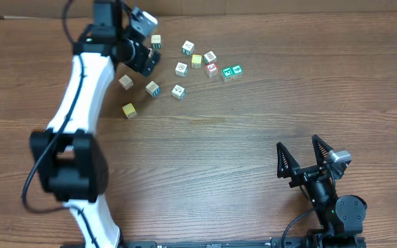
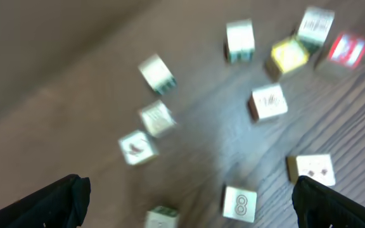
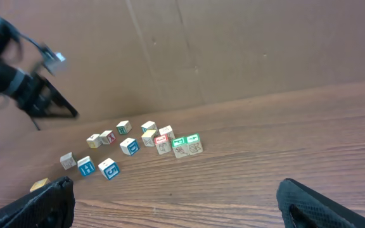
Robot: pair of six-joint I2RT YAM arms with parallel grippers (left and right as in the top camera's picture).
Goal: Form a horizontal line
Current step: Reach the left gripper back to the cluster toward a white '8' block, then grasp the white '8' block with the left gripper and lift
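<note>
Many cubes [image 1: 181, 69] near far table [image 1: 253, 138] edge

A robot lab bench: a white arm [image 1: 81, 89] and a black arm [image 1: 333, 203] stand on a wood-grain table [image 1: 219, 151], cardboard wall [image 3: 233, 50] along its far edge.

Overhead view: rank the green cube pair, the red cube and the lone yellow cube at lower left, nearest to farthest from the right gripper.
1. Green cube pair, right end of the cluster, nearest the right gripper.
2. Red cube, just left of the pair.
3. Lone yellow cube, far left.
</note>
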